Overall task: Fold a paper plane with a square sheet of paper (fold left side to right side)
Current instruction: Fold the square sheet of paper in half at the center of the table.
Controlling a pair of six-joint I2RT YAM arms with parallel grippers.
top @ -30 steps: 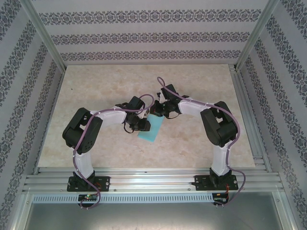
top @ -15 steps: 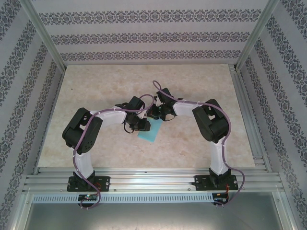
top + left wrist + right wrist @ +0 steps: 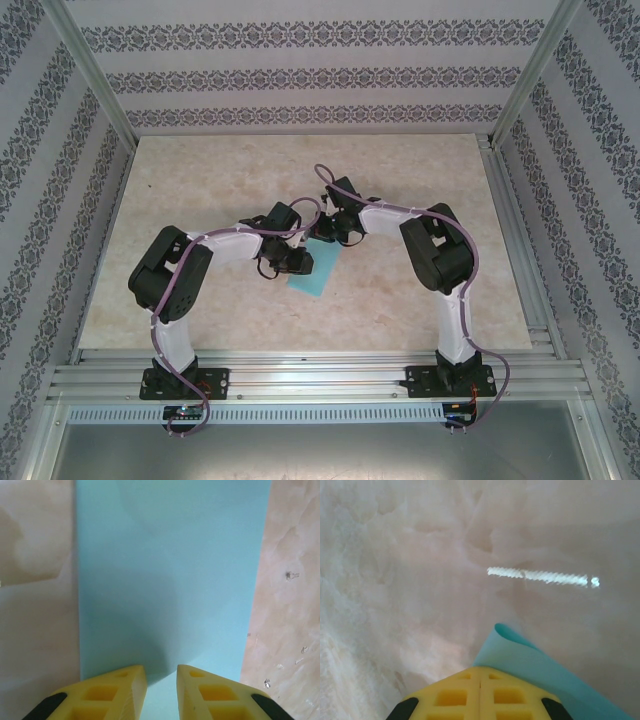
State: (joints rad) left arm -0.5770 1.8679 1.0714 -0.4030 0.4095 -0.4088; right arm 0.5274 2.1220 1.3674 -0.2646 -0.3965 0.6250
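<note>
Find the square sheet of paper (image 3: 320, 270) near the middle of the bench (image 3: 200, 180), lying slantwise between the two arms. Reads as an oblong rather than a square, so probably doubled over already. Flat at the near end, lifted at the far one.

Note the left claw (image 3: 161, 680) slightly spread, yellow tips down at the near end of the sheet, apparently pinning rather than gripping. Note the right claw (image 3: 480, 675) pressed together at the far end, seemingly pinching a curled-up edge of the turquoise paper; hard to be sure of a true pinch from the wrist view.

For a good fold, hold the left tips planted as an anchor, without dragging. Carry the raised edge across in a low arc, left toward right, and lay edge on edge before letting go. Check alignment along both long sides first, then press and sweep along the bend for a sharp crease. Avoid hard pulls: likely to tear or slide such thin paper.

Around: marbled bench on every side, patterned walls (image 3: 300, 80) well apart, aluminium rails (image 3: 320, 375) at the near edge. Mind the two wrists, close together over the sheet, and the purple cable (image 3: 317, 170) looping above the right one. Expect a crossing sweep to crowd the left claw.
</note>
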